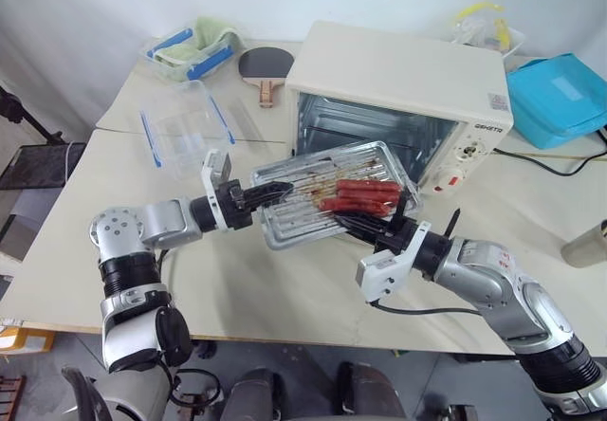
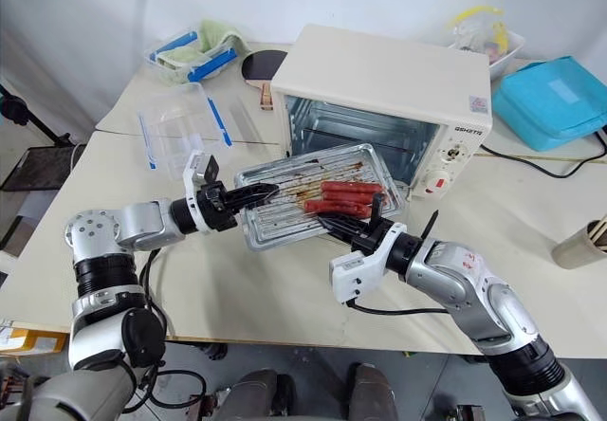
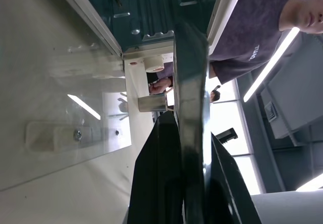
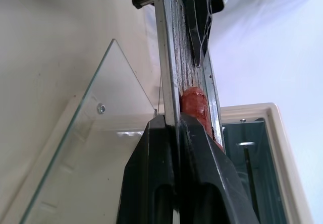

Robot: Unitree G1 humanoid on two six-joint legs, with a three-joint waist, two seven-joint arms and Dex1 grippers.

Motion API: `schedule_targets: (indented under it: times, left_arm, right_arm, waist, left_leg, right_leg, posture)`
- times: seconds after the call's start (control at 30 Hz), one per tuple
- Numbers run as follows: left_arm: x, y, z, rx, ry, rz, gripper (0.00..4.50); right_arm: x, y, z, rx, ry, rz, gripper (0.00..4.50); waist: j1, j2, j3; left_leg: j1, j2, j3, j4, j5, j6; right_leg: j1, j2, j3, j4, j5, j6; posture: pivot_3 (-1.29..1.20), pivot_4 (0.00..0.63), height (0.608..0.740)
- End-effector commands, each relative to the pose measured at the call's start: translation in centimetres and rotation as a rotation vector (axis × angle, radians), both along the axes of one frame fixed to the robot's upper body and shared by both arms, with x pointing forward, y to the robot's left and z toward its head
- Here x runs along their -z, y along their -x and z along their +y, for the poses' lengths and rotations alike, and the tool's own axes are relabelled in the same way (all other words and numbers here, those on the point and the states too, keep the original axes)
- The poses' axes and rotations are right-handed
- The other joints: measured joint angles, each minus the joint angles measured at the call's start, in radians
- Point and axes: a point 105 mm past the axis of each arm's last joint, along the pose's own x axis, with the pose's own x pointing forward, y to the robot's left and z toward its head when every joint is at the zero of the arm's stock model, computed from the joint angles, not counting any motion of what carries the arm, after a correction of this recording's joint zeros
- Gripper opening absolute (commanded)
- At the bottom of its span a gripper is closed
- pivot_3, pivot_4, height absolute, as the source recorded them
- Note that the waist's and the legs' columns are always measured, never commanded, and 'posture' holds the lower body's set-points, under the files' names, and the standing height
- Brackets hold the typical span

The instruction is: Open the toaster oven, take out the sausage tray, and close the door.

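1. The left gripper point(image 1: 270, 193) is clamped on the near-left rim of the sausage tray point(image 1: 313, 208), its fingers point(image 3: 166, 178) pinching the metal edge between them.
2. The right gripper point(image 1: 370, 224) is closed on the long near rim, just beside the sausages point(image 1: 365, 196); holding both edges likely keeps the tray level.
3. The tray hangs between the two sets of jaws, outside the toaster oven point(image 1: 398, 89) and above the dropped glass door point(image 4: 96, 153).
4. It carries several red sausages bunched toward the right jaws; the greasy ridged bottom near the left jaws lies bare.
5. The oven cavity looks vacant, and its door is not yet closed.
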Motion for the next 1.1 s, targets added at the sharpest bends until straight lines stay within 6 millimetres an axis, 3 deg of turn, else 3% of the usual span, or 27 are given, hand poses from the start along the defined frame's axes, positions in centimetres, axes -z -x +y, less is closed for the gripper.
schedule_targets:
  times: [0.03,0.13,0.3,0.4,0.5,0.63,0.67,0.8,0.9,1.1]
  left_arm:
    - [-0.2,0.2,1.4,-0.027,0.056,0.022,0.00]
    - [-0.1,0.6,2.7,-0.066,0.092,0.035,0.00]
    - [0.7,1.6,5.0,-0.174,0.142,0.076,0.00]
    - [1.7,2.8,6.5,-0.221,0.143,0.083,0.00]
    - [2.9,4.1,8.2,-0.269,0.150,0.104,0.00]
    - [3.5,5.4,10.0,-0.369,0.174,0.092,0.00]
    - [3.7,5.7,10.4,-0.389,0.176,0.090,0.00]
    - [3.9,6.6,12.1,-0.518,0.209,0.068,0.00]
    - [4.1,7.4,13.2,-0.621,0.242,0.050,0.00]
    - [4.2,8.4,14.2,-0.796,0.305,0.031,0.00]
  right_arm:
    - [-1.2,0.5,-0.3,-0.016,-0.053,0.000,1.18]
    - [-0.8,1.8,-0.4,-0.083,-0.058,0.052,2.17]
    - [-1.0,2.4,-2.0,-0.096,-0.090,0.097,2.17]
    - [-1.2,1.8,-4.4,-0.038,-0.140,0.143,2.17]
    - [-0.5,2.0,-6.6,-0.030,-0.191,0.311,1.56]
    - [0.4,1.5,-9.8,0.036,-0.255,0.505,0.18]
    - [0.5,1.4,-10.5,0.053,-0.270,0.533,0.03]
    - [2.4,1.0,-13.4,0.171,-0.385,0.682,0.03]
    - [4.6,1.1,-14.5,0.234,-0.447,0.818,0.03]
    - [7.5,0.6,-14.6,0.250,-0.503,0.983,0.03]
  waist:
    - [0.000,0.000,0.000]
    - [0.000,0.000,0.000]
    - [-0.002,0.000,0.000]
    - [0.000,0.000,0.000]
    - [0.002,0.000,0.000]
    - [0.000,0.000,0.000]
    - [0.000,0.000,0.000]
    - [0.000,0.000,0.000]
    - [0.001,0.000,0.000]
    - [0.001,0.000,0.000]
  left_leg:
    - [0.000,0.000,0.000,0.000,0.000,0.000]
    - [0.000,0.000,0.000,0.000,0.000,0.000]
    - [0.001,0.000,0.000,0.000,0.000,0.000]
    - [0.004,0.000,0.000,0.000,0.000,0.000]
    - [0.012,0.000,0.000,-0.002,0.000,0.000]
    - [0.016,0.000,-0.001,-0.003,-0.001,0.001]
    - [0.016,0.000,-0.001,-0.003,-0.001,0.001]
    - [0.016,0.001,-0.001,-0.003,-0.001,0.000]
    - [0.016,0.001,-0.001,-0.003,-0.001,0.000]
    - [0.016,0.001,-0.001,-0.003,-0.002,-0.001]
  right_leg:
    - [0.000,0.000,0.000,0.000,0.000,0.000]
    - [0.000,0.000,0.000,0.000,0.000,0.000]
    - [0.000,0.000,0.002,0.000,0.000,0.000]
    - [0.003,0.000,0.004,0.000,0.000,0.000]
    - [0.012,0.000,0.004,-0.002,0.000,0.000]
    - [0.018,0.000,0.007,-0.006,0.000,0.000]
    - [0.018,0.000,0.008,-0.006,0.000,0.000]
    - [0.018,0.000,0.010,-0.006,0.000,-0.001]
    - [0.018,-0.001,0.010,-0.006,0.000,-0.001]
    - [0.018,-0.001,0.011,-0.007,0.000,-0.001]
  posture:
    - [0.00,0.150,0.740]
    - [0.00,0.150,0.740]
    - [0.00,0.150,0.740]
    - [0.00,0.150,0.740]
    - [0.00,0.150,0.740]
    - [0.00,0.150,0.740]
    - [0.00,0.150,0.740]
    - [0.00,0.150,0.740]
    - [0.00,0.150,0.740]
    - [0.00,0.150,0.740]
